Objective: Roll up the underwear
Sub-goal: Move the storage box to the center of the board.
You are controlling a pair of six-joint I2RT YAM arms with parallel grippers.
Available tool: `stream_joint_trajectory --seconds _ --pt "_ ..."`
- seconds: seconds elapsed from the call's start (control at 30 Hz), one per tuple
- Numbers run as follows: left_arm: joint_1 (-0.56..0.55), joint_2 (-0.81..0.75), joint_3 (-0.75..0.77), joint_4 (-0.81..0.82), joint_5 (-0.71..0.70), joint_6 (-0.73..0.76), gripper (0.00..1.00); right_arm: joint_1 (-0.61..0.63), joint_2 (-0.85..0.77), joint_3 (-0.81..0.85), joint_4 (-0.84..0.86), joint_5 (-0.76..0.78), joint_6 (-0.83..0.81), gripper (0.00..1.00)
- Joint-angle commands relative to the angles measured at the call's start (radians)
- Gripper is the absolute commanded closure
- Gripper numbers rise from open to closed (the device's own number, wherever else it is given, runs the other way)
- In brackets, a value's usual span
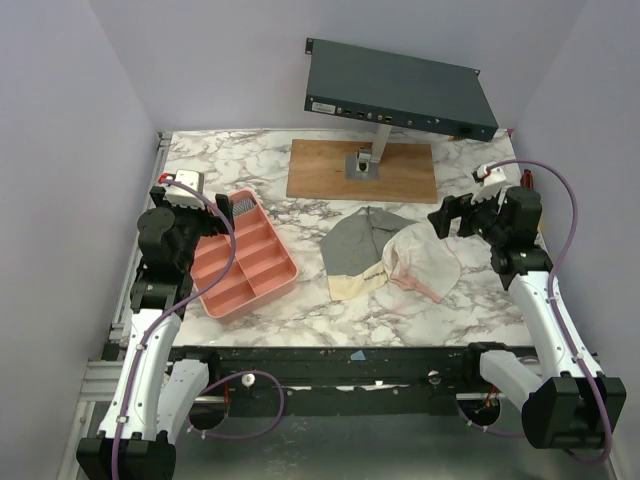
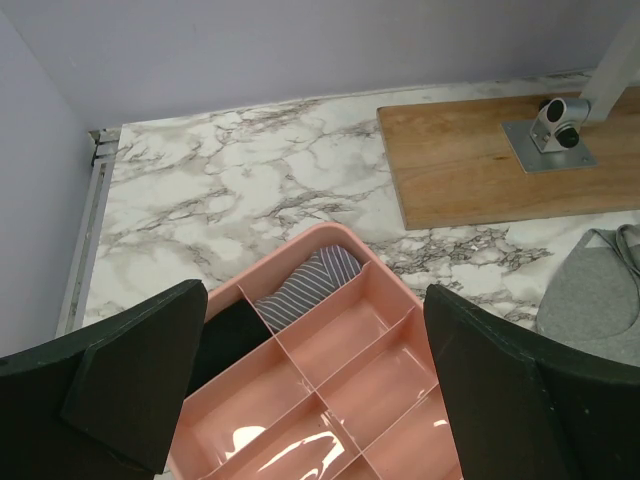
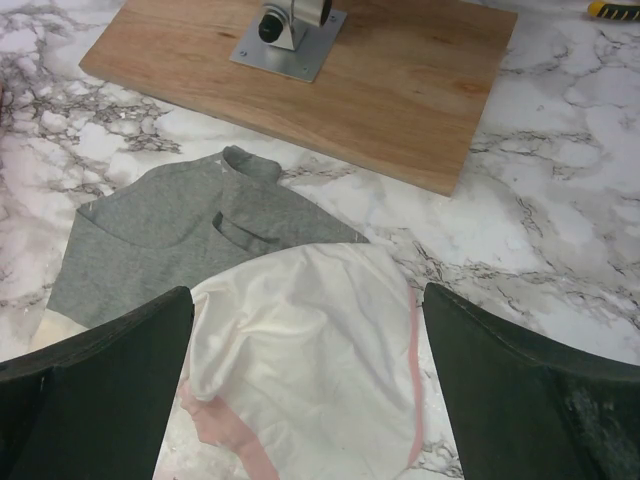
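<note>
Right claw (image 3: 310, 340), jaws spread wide and holding nothing, hovers over the white pink-trimmed underwear (image 3: 320, 320), which lies unrolled on the marble worktop (image 3: 560, 230), partly over a grey pair (image 3: 170, 235) (probably poised to begin rolling). Left claw (image 2: 310, 390), equally wide and empty, hangs above the pink tray (image 2: 340, 345). Its wrist view makes plain a striped cloth bundle (image 2: 305, 285) in a far compartment, barely legible from overhead.
</note>
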Motion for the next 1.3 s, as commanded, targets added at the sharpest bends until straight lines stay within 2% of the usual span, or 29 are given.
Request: stream_joint_trajectory --seconds 0.0,0.23,0.43,0.57,0.8,1.03,1.27 --pt "0.007 0.0 0.011 -0.006 -0.016 -0.001 0.01 -0.001 -0.011 -0.009 0.006 -0.019 0.004 0.0" --pt "0.006 0.02 0.041 -0.05 -0.021 0.054 0.01 -0.001 -0.008 -0.016 0.008 -0.041 -0.003 0.0" --pt "0.006 0.078 0.135 -0.27 0.099 0.215 0.01 -0.001 -0.004 -0.044 0.013 -0.066 -0.019 0.0" --pt "0.006 0.084 0.131 -0.4 0.195 0.316 0.01 0.0 0.007 -0.056 0.009 -0.114 -0.037 0.0" --pt "0.007 0.184 0.118 -0.561 0.237 0.438 0.01 -0.001 0.019 -0.062 0.008 -0.125 -0.05 0.0" --pt "-0.024 0.283 0.082 -0.559 0.265 0.458 0.01 -0.001 0.027 -0.064 0.007 -0.125 -0.056 0.0" --pt "-0.115 0.429 0.087 -0.489 0.19 0.425 0.12 -0.001 0.023 -0.067 0.003 -0.129 -0.062 0.0"
